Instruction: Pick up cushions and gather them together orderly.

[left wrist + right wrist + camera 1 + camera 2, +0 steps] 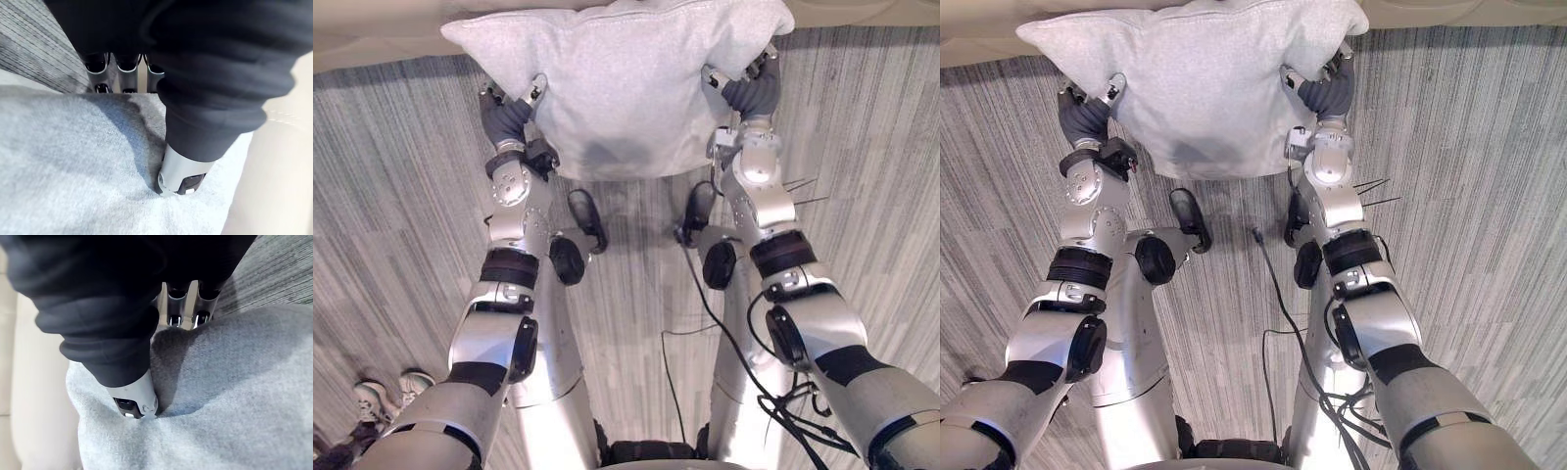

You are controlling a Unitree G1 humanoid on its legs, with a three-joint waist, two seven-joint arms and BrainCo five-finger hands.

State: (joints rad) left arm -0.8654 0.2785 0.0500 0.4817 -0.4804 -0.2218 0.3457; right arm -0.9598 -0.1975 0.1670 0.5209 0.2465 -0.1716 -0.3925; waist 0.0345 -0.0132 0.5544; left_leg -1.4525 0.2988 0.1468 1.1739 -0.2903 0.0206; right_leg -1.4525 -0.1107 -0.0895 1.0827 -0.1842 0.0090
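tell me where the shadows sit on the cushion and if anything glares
Left eye view: a soft dark patch low on the grey cushion, and no glare on it. Left wrist view: shade pools in the dent where the left hand presses in. Right wrist view: the same under the right hand.

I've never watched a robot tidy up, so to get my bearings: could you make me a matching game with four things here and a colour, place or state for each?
1. cushion
2. right hand
3. floor
4. cream surface

A. grey, finely striped
B. along the far edge, past the cushion
C. pale grey, pinched on both sides
D. thumb and fingers clamped on fabric

Pairs: 1-C, 2-D, 3-A, 4-B
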